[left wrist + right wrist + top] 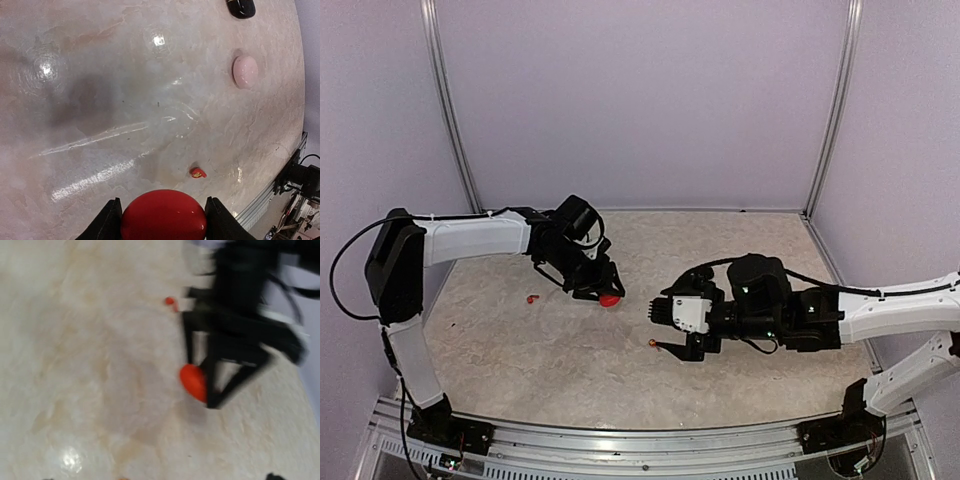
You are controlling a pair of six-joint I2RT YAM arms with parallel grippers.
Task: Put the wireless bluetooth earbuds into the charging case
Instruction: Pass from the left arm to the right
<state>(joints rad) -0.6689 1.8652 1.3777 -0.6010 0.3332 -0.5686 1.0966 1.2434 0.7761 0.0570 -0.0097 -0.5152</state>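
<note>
1. Your left gripper (163, 212) clamps the red case (610, 299) by its sides.
2. Your right gripper (657, 328) stands wide, holding nothing, right of the red case. A tiny orange earbud (652, 343) lies at its near fingertip, so that arm is nearer.
3. The bud's long axis is too small to tell. A second red earbud (198, 173) lies left of the red case.

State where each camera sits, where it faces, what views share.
Top external: above, behind the bases, looking down at the table; left arm and right arm show.
Left wrist: looks down at the table past its own fingers clamping the red case.
Right wrist: blurred, faces the left gripper holding that case; own fingers unclear.
Shared: all three show red case and red earbud.
</note>
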